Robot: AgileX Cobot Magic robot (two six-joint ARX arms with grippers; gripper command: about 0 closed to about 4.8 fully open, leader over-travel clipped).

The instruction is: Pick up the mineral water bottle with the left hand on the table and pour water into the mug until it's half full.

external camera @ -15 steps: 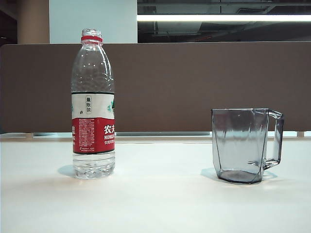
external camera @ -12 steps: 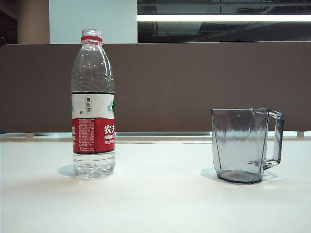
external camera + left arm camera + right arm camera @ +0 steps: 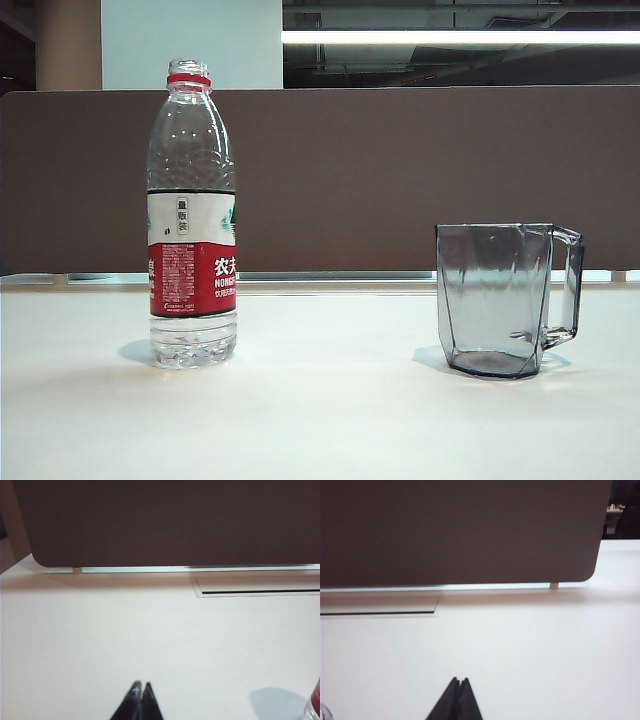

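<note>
No change across the exterior frames: bottle (image 3: 192,215) upright at left, mug (image 3: 505,300) well apart at right, both on the surface (image 3: 320,420). Left gripper (image 3: 139,690) and right gripper (image 3: 460,684): fingers pressed together, no approach begun.

Behind the desk you had a brown partition panel (image 3: 400,180) running across the whole width, its lower edge lifted slightly off the surface on a small foot (image 3: 554,585). Its rounded bottom corner (image 3: 37,560) showed in both wrist views. Above it you could see a long ceiling light strip (image 3: 460,37) glowing, a pale wall panel (image 3: 190,40), and a tan column (image 3: 68,45) at the far left. A narrow rectangular slot (image 3: 257,591) was set flush near the back edge.
</note>
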